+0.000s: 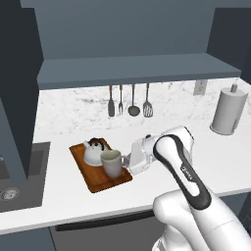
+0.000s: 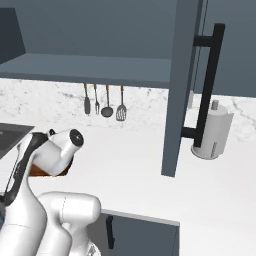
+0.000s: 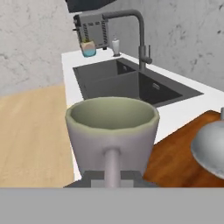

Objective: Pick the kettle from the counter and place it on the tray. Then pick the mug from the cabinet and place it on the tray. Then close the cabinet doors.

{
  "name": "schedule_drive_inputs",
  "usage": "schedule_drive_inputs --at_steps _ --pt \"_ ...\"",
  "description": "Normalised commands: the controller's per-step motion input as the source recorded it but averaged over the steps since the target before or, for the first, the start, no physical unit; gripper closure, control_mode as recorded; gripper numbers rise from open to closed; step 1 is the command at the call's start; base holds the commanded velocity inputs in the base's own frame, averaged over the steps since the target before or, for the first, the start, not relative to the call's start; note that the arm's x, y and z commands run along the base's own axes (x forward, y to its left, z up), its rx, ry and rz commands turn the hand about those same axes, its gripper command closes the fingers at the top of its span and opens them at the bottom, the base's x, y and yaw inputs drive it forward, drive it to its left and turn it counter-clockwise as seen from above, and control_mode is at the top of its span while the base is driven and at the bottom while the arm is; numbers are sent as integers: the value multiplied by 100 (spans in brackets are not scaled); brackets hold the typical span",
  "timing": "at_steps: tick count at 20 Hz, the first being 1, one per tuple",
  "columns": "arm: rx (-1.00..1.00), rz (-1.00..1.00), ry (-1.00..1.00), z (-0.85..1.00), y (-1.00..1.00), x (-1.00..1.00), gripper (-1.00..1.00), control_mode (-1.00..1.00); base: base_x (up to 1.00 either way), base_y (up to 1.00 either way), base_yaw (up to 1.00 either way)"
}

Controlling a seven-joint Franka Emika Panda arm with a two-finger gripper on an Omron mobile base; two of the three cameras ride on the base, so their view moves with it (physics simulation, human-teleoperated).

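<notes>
The beige-grey mug [image 1: 112,163] with its greenish inside [image 3: 113,114] stands upright at the near right corner of the reddish-brown tray [image 1: 99,184], its handle pointing at the hand. My gripper [image 1: 126,162] reaches in from the right and is shut on that handle [image 3: 111,162]. Whether the mug's base touches the tray is hidden. Just behind the mug, the silvery kettle [image 1: 93,151] sits on the tray [image 3: 175,162]; its dome edge [image 3: 211,148] shows in the hand view. Both slate-blue cabinet doors stand open: the left door [image 1: 14,98] and the right door [image 2: 180,85] with its black bar handle [image 2: 208,75].
The grey paper-towel cylinder [image 1: 228,111] stands on the white counter [image 1: 162,196] at the back right. Several utensils [image 1: 130,100] hang on the backsplash. A dark sink [image 1: 19,171] with its faucet [image 3: 141,35] lies left of the tray. The cabinet shelf [image 1: 137,68] hangs above.
</notes>
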Motion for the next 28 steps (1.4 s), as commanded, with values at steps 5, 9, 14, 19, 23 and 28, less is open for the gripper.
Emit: schedule_drive_inputs --at_steps 5,9,14,19,23,28 --pt "0 13 1 -27 8 83 100 -100 0 0 0" --pt "-5 14 3 -29 8 73 100 -100 0 0 0" --pt "-8 14 3 -29 0 53 100 -100 0 0 0" --pt "-9 8 0 -40 5 24 100 -100 0 0 0" --pt "-2 2 0 -39 9 8 100 -100 0 0 0" --pt "0 0 0 -26 18 10 100 -100 0 0 0"
